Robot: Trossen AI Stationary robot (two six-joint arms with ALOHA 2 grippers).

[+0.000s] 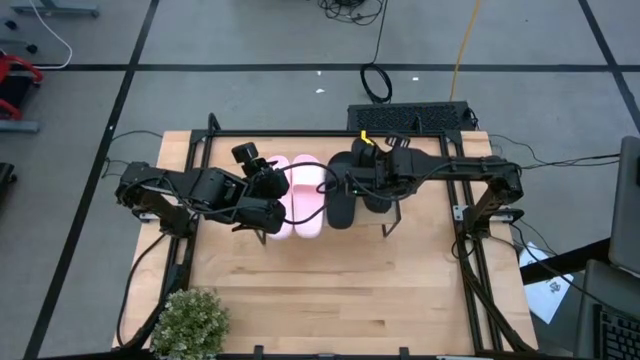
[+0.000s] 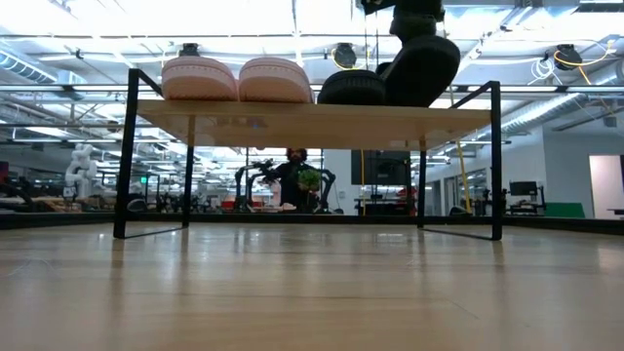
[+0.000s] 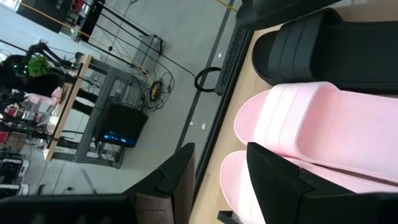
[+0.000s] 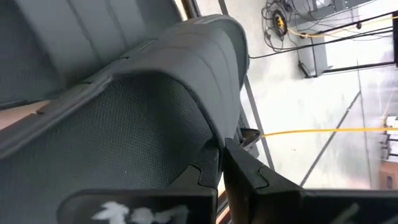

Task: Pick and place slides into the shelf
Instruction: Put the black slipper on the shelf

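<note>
The shelf (image 2: 312,113) stands on the table with two pink slides (image 2: 200,80) (image 2: 276,80) and one black slide (image 2: 351,88) lying flat on its board. A second black slide (image 2: 421,68) stands tilted at the right end of the row, with my right gripper (image 4: 219,152) shut on it. My left gripper (image 1: 268,186) is open at the outer pink slide (image 3: 239,186). One of its fingers (image 3: 273,180) lies over that slide's edge; whether it touches, I cannot tell. My right gripper pinches the black slide's side edge (image 4: 211,140) between its two fingers, close to the ridged strap (image 4: 205,37). It comes slanting down from the table's right side. The slide is tilted steeply, with its lower end (image 2: 398,100) down at the shelf board beside the other black slide.
A potted plant (image 1: 190,320) stands at the table's near left corner. A black grille-like box (image 1: 410,118) lies beyond the far edge. The near half of the table (image 1: 330,290) is bare wood. Cables run along the table's right side (image 1: 500,240).
</note>
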